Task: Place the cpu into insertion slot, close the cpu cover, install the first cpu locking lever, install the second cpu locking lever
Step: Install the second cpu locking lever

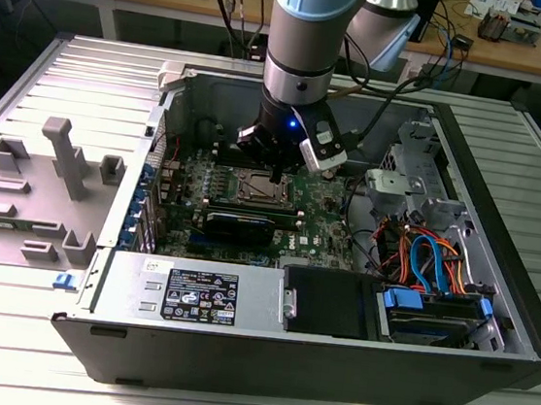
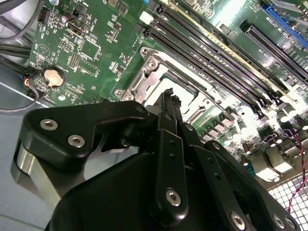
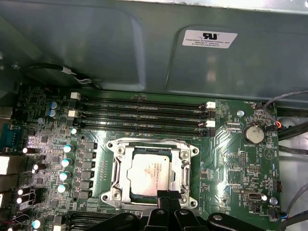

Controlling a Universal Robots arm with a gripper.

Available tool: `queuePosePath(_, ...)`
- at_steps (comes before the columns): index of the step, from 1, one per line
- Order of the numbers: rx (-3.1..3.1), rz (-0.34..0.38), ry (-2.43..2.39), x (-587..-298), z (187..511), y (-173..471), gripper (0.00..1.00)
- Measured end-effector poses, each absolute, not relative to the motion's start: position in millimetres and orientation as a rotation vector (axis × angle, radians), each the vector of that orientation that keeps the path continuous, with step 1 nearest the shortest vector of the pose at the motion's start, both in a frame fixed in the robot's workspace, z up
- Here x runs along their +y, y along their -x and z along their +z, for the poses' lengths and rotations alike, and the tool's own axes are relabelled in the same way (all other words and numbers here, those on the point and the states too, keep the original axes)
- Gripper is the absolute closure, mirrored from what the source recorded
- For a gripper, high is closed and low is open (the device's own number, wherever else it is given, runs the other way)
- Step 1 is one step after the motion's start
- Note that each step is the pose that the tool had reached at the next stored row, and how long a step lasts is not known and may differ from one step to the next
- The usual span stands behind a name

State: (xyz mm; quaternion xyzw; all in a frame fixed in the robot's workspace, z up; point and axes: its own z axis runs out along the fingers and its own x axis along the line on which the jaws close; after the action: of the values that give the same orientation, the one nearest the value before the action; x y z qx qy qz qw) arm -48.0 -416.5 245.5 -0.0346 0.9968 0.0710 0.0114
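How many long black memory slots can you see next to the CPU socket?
4, side by side on the green motherboard, between the insertion slot and the case wall: first, second, third, fourth.

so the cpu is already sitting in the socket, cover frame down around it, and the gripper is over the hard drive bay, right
Not quite. The cpu does sit in the socket with the cover frame around it, but the gripper is over the socket's edge, as the first wrist view shows, not the hard drive bay.

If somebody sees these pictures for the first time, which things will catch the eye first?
The grey and blue robot arm reaches down into the open computer case that lies on the table. Its black tool hangs just above the insertion slot on the green motherboard. The silver cpu already lies inside, framed by the cpu cover.
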Motion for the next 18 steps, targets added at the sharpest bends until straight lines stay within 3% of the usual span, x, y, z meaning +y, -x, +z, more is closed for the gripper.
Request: queuePosePath(18,3.109,0.223,0.108,-441,245,59,0.89)
